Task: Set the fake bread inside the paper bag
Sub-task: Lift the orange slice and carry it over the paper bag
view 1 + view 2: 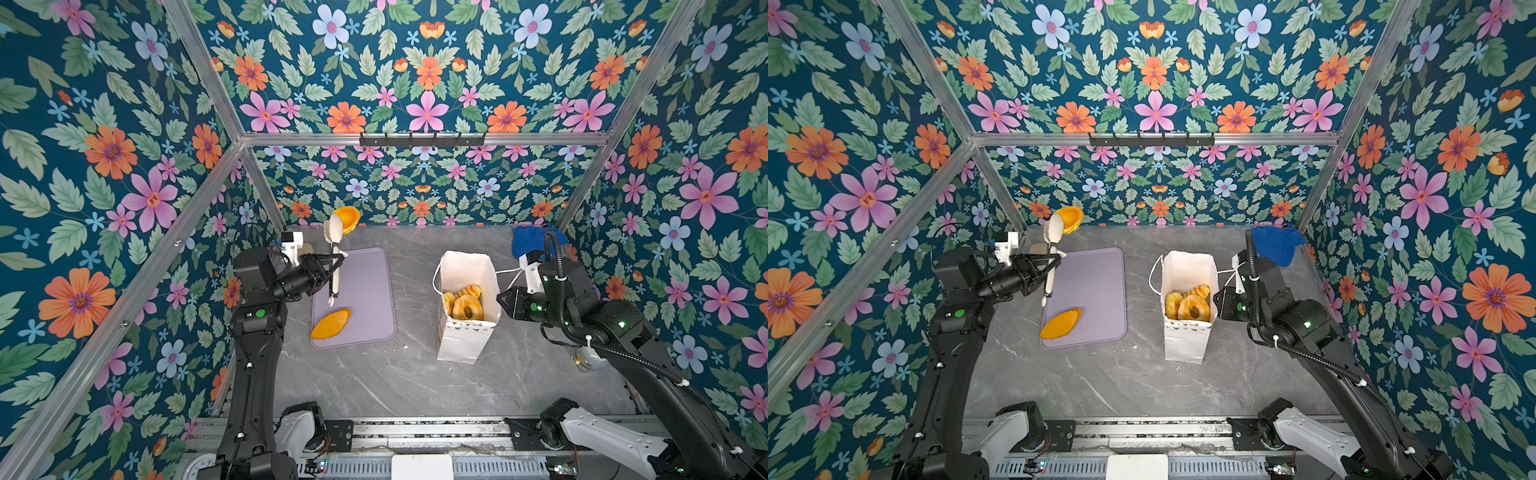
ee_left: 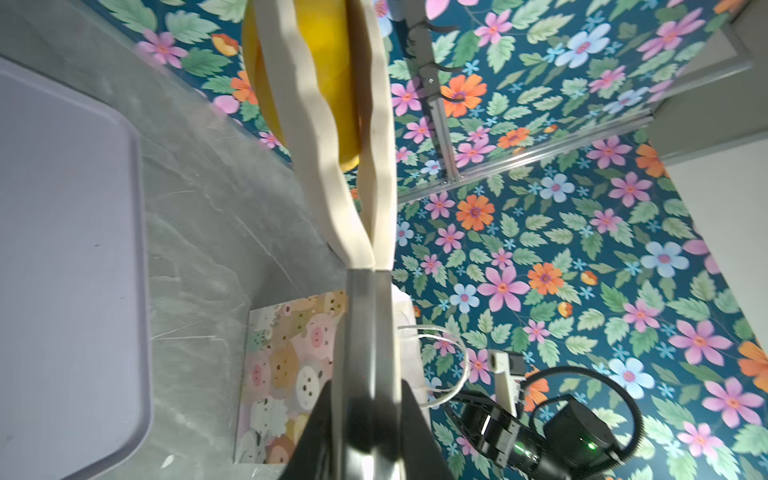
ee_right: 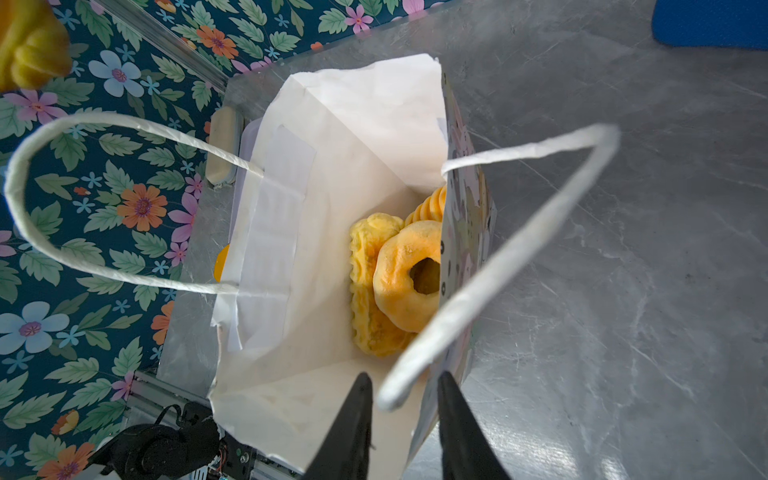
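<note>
Fake bread (image 1: 1183,309): where does each piece lie? (Student)

Tutor: At least 3 pieces lie at the bottom of the paper bag (image 1: 461,340), which stands upright and open, right of centre: a ring doughnut (image 3: 399,282) on top of 2 ridged loaves (image 3: 368,245). 1 oval bun (image 1: 331,323) lies on the lavender tray (image 1: 365,270), near the corner closest to the left arm's base. 1 yellow toy pastry (image 1: 348,218) is up in the air at the back left, well apart from the bag, pinched in cream tongs (image 1: 335,232).

Student: And the 2 grippers?

Tutor: Left gripper (image 1: 334,272): fingers closed narrow on the tongs' handle, pressing the 2 arms onto the pastry. Right gripper (image 3: 403,376): jaws a little apart, 1 inside and 1 outside the bag's near wall, with a cord handle (image 3: 528,241) between them. Whether they pinch the paper cannot be told.

Student: Which step is this?

Tutor: Judged from the layout, the carry of the lifted pastry toward the bag. The next move calls for swinging the tongs across the tray until the pastry hangs over the mouth, clear of the cords, then easing the squeeze. The bun is left for afterwards.
</note>
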